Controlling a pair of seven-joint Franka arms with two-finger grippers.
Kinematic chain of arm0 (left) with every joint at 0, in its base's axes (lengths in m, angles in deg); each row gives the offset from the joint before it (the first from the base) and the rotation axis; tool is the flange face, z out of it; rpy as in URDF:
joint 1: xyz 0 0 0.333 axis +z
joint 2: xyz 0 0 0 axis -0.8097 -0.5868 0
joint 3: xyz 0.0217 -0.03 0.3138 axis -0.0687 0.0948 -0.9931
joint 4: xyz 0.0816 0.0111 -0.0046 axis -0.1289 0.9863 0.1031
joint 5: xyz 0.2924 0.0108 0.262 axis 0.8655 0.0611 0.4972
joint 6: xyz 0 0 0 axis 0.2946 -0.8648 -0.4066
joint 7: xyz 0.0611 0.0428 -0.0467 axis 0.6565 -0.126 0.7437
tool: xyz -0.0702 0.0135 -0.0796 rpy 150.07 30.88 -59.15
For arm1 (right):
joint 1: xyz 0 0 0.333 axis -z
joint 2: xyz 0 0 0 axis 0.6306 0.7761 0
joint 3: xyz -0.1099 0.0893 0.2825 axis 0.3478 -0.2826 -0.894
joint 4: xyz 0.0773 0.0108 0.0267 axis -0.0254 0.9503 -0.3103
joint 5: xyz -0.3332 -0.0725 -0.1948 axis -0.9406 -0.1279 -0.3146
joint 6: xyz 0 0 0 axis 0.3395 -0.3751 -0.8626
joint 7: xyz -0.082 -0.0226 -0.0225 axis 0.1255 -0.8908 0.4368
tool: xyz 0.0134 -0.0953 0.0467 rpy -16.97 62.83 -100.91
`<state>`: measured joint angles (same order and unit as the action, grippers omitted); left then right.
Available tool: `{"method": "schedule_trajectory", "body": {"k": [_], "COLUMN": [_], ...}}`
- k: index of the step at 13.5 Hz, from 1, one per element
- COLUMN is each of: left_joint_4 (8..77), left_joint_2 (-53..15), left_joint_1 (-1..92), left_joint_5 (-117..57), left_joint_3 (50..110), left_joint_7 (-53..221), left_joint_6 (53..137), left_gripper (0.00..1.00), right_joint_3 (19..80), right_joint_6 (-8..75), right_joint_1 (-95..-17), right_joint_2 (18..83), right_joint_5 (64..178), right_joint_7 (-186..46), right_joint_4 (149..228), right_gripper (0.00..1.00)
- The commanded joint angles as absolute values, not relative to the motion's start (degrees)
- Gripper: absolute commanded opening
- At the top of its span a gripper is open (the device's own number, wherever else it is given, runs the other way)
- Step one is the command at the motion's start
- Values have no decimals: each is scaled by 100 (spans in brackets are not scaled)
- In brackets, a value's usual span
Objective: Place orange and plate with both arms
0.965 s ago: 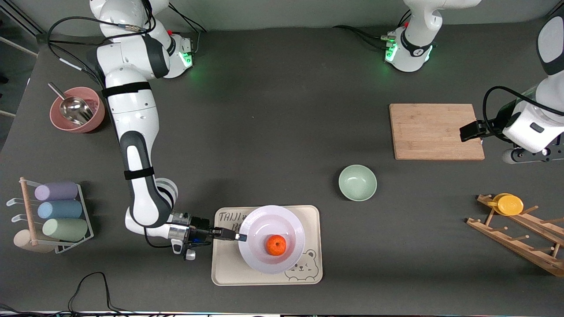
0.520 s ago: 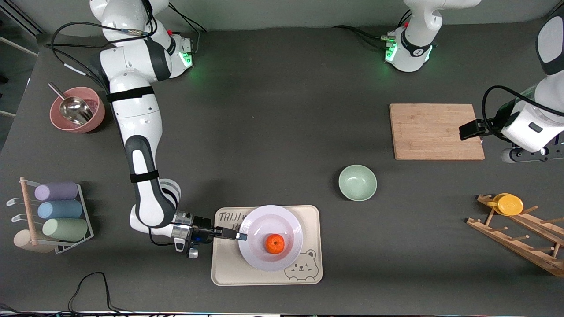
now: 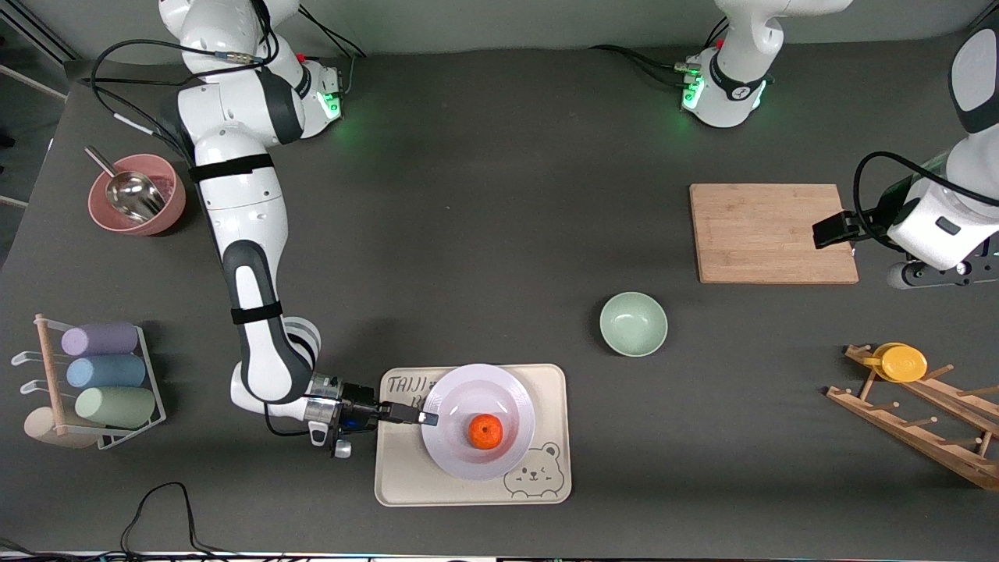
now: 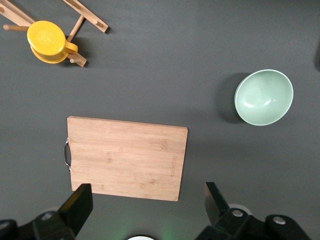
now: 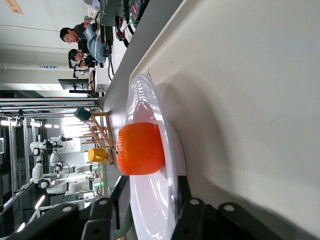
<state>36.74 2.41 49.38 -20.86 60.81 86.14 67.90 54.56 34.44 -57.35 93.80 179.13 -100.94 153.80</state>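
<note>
Plate status: round pale white-lavender plate sits on rectangular cream tray w/ bear drawing, lower centre of front view. Small bright-orange fruit, the orange, rests in plate well, approx. centre.

Right gripper: jaws opening at plate rim at the edge toward the right arm's end of the tabletop. Right wrist view confirms: one finger above rim, one below, orange just past the jaws along gripper axis. Grip axis runs roughly horizontal in front view, from jaws through plate centre to orange.

Left gripper: jaws wide, holding nothing, over the edge of rectangular bamboo cutting board, upper right of front view. Left arm waits.

Key relation: plate is being released at one rim edge only; load (orange) lies outboard of jaws. Est. next move = finish release and retract along that axis. Right arm is far nearer the plate than left.
</note>
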Motion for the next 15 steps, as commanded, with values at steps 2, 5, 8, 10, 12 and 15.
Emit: {"method": "schedule_trajectory", "body": {"k": [2, 5, 8, 10, 12, 15], "left_joint_4": [3671, 3688, 3828, 4170, 4172, 4058], "left_joint_2": [330, 373, 601, 917, 928, 884], "left_joint_1": [4862, 4888, 4950, 4967, 5063, 5064], "left_joint_5": [-2042, -2068, -2086, -2077, -2059, -2024], "left_joint_3": [6062, 6062, 6045, 6010, 6001, 6001], "left_joint_7": [8723, 8784, 8784, 8767, 8714, 8688], "left_joint_6": [6681, 6751, 6795, 6917, 6936, 6883], "left_gripper": [100, 100, 100, 100, 100, 100], "right_joint_3": [5455, 5455, 5464, 5472, 5568, 5604], "right_joint_6": [3661, 3652, 3626, 3382, 2846, 2028], "right_joint_1": [-5755, -5721, -5694, -5580, -5431, -5194], "right_joint_2": [9316, 9088, 8728, 8403, 8034, 7323], "right_joint_5": [17337, 16617, 15153, 14333, 13813, 12541], "right_joint_7": [-9691, -9059, -8505, -8257, -8257, -8265], "right_joint_4": [15272, 15272, 15281, 15333, 15492, 15702], "right_gripper": [56, 56, 57, 57, 57, 57]}}
